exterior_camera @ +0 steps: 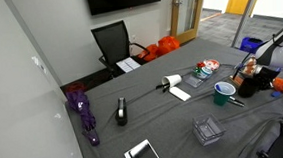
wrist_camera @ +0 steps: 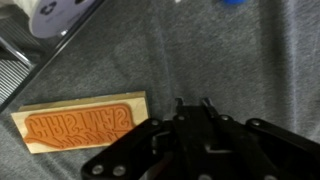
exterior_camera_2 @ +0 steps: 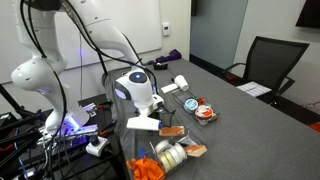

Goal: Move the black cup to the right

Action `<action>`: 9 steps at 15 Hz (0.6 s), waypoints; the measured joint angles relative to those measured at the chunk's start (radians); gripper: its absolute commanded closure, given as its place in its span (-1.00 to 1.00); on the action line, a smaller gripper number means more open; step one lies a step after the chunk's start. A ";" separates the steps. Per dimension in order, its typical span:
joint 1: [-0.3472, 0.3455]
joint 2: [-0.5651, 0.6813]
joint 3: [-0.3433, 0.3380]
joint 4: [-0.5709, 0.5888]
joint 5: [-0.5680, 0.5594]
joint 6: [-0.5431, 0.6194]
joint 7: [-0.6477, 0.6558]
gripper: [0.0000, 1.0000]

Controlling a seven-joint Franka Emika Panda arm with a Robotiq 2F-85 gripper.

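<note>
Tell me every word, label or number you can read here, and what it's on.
No text can be read with any certainty.
Orange block: raised letters in the wrist view, blurred and seemingly upside down; unreadable.
White object: dark marks, too blurred to read.
Papers on the chair: too small to read.

the white arm arches up, then bends down to a bulky wrist (low in an exterior view). the black gripper points downward in the wrist view, jaws drawn mostly together, fingertips slightly apart.
</note>
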 measured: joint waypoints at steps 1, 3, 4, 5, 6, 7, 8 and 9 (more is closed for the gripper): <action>0.000 0.000 0.000 0.000 -0.001 0.000 0.000 0.91; 0.000 0.000 0.000 0.000 -0.002 0.000 0.000 0.09; 0.000 0.000 0.000 0.000 -0.002 0.001 0.000 -0.01; 0.000 0.000 0.000 0.000 -0.002 0.004 -0.001 -0.17; 0.000 0.000 0.000 0.000 -0.002 0.008 -0.002 -0.30; 0.000 0.000 0.000 -0.001 -0.002 0.013 -0.005 -0.43; 0.000 0.000 0.000 -0.002 -0.002 0.020 -0.011 -0.58; 0.000 0.000 0.000 -0.003 -0.002 0.028 -0.020 -0.71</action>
